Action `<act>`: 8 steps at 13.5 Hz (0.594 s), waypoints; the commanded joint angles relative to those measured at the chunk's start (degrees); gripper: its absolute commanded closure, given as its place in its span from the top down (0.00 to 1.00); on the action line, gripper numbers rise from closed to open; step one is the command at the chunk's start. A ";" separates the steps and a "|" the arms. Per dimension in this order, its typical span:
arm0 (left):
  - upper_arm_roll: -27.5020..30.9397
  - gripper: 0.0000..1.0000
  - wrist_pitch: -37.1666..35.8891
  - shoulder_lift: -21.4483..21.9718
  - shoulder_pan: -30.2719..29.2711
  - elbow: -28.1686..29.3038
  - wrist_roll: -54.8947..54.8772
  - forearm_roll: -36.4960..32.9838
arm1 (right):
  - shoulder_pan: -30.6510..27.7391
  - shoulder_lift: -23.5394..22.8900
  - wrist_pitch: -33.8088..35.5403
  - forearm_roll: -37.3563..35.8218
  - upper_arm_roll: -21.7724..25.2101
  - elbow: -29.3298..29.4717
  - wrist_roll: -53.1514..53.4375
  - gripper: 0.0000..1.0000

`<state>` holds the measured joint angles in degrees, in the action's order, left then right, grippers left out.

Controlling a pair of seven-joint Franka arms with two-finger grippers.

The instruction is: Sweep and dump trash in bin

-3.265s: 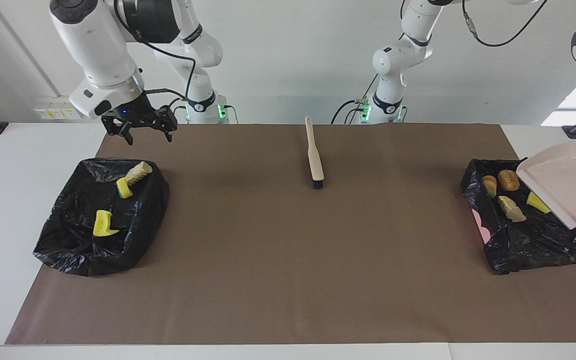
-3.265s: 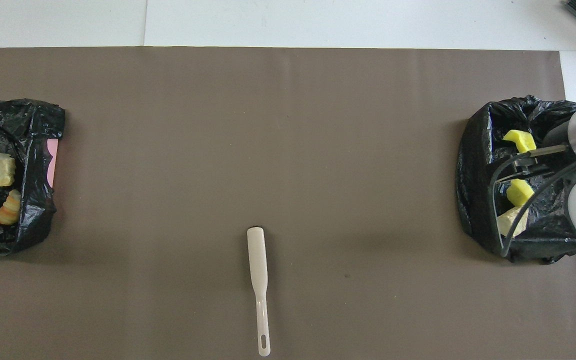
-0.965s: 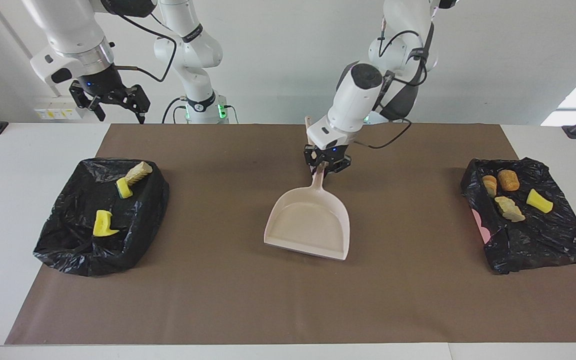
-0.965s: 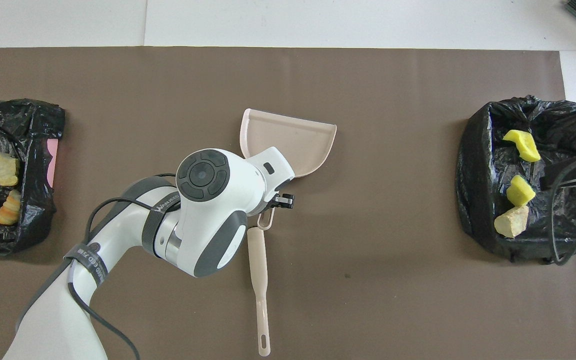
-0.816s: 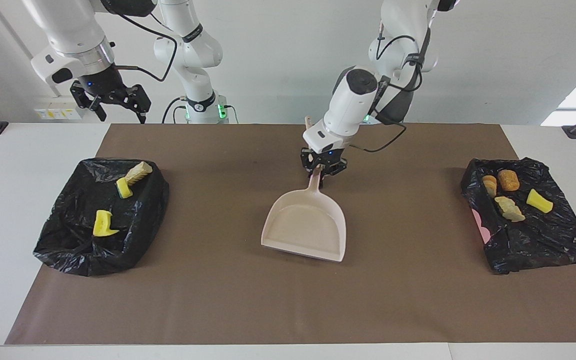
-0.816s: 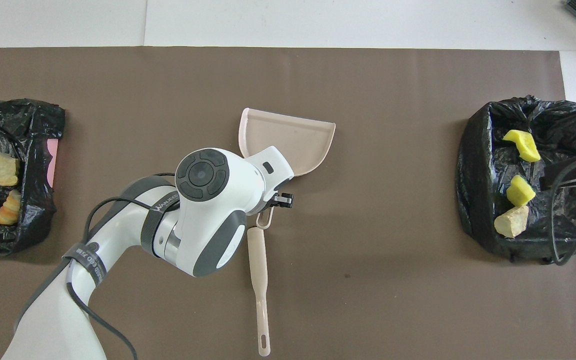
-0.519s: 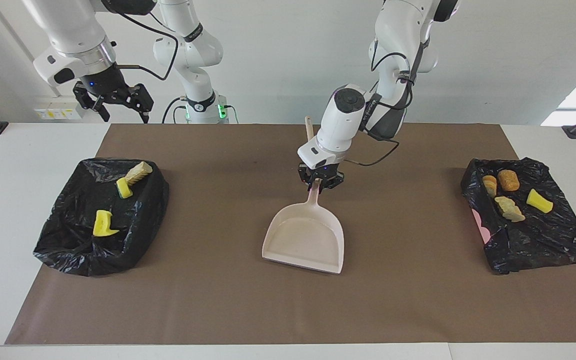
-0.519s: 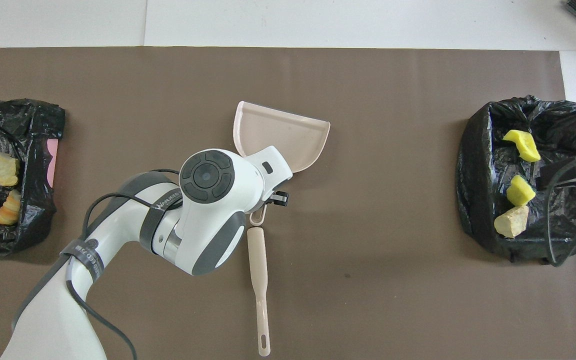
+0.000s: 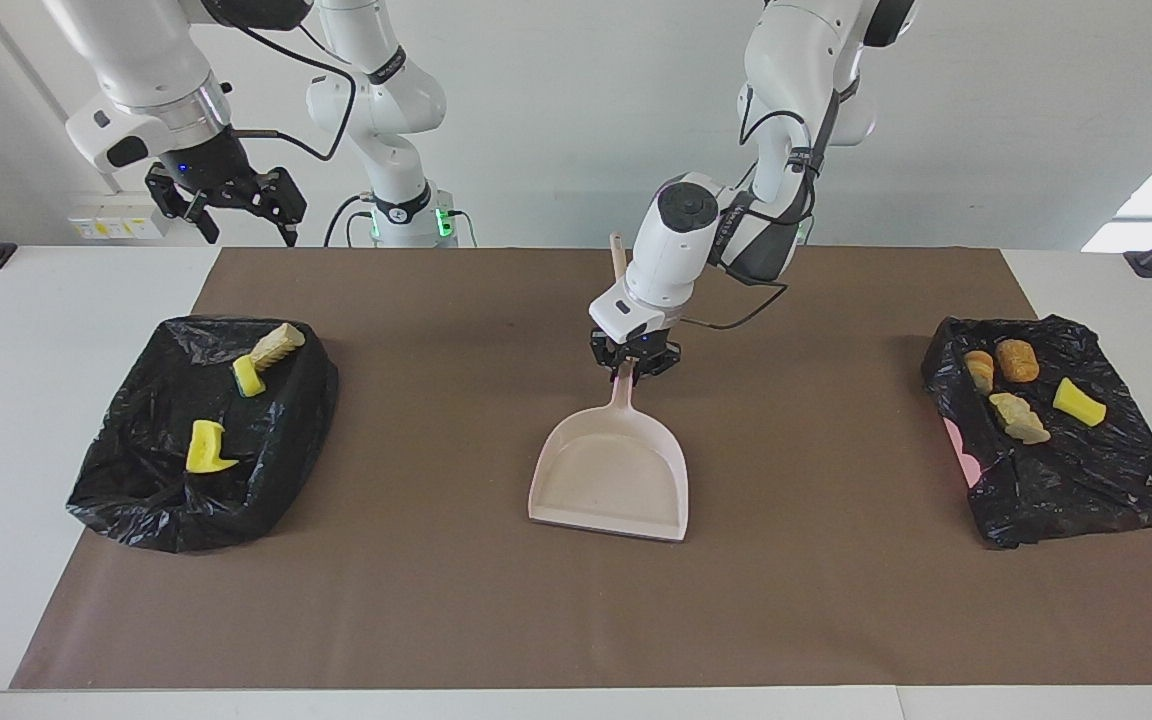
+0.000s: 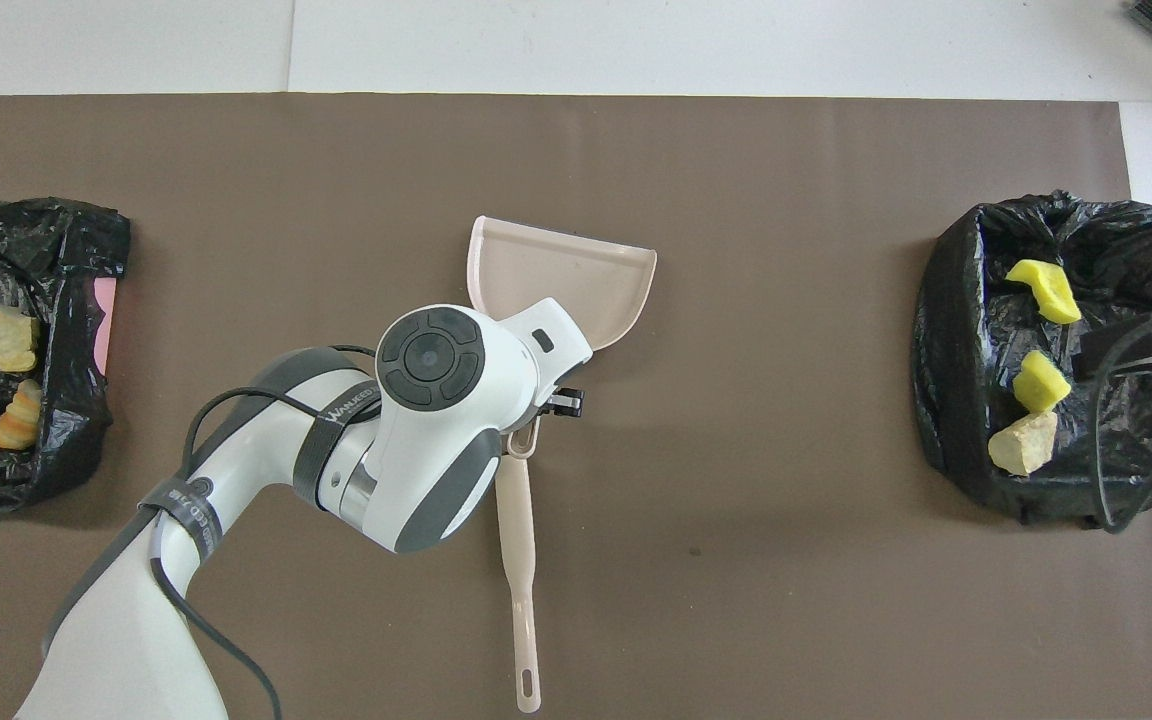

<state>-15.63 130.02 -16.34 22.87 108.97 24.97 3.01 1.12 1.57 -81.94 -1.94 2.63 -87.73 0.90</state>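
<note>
Now, in the facing view, my left gripper (image 9: 633, 368) was clamped tight on the handle of the dustpan (image 9: 611, 480), and the pan was held a little above the brown mat (image 9: 436, 600) in the middle of the table. A few seconds earlier I had held it tilted over the bin at the left arm's end (image 9: 1086, 500); within the last second it only sank a little towards the mat. All the trash (image 9: 1018, 418) lay inside the two black-lined bins: four pieces in that bin, and three in the bin at the right arm's end (image 9: 136, 500). I saw no scrap on the mat, so I judged that the dumping was finished and only the release of the pan remained. My right gripper (image 9: 226, 200) waited with its fingers apart, high over the table edge near its own bin, holding nothing. Most of the brush (image 9: 617, 255) was hidden by my left arm; only the end of its handle showed.

Seen from overhead, my own wrist covered the left gripper and part of the pan, so the grip itself was not visible there. The brush lay whole on the mat, nearer to the robots than the pan, almost touching the pan's handle. The right gripper was cut off at the picture's edge, over its bin. The bin at the left arm's end was cut off too, and one yellow piece in it showed only partly.
</note>
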 commanded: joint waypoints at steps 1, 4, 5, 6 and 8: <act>0.78 0.18 3.29 -1.24 1.48 -0.07 3.49 -1.17 | 0.03 1.24 -0.06 0.98 0.28 -1.22 0.68 1.00; 0.78 0.79 2.70 -1.24 1.22 -0.77 3.68 -1.08 | 0.03 1.24 -0.06 0.98 0.28 -1.22 0.59 1.00; 0.95 1.00 2.69 -0.98 0.69 -1.12 3.68 -1.08 | 0.03 1.15 -0.06 0.98 0.28 -1.22 0.68 1.00; 1.22 1.00 2.17 -0.11 0.08 -1.30 3.68 -1.08 | 0.03 1.24 -0.06 0.98 0.28 -1.22 0.68 1.00; 1.39 1.00 -3.86 2.00 -1.85 -2.87 3.68 -1.08 | 0.03 1.24 -0.06 0.98 0.28 -1.22 0.68 1.00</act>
<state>-14.55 131.18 -16.73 22.52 107.36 27.67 2.98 1.12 1.61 -81.94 -1.94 2.63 -87.73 0.90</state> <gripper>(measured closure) 0.048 0.000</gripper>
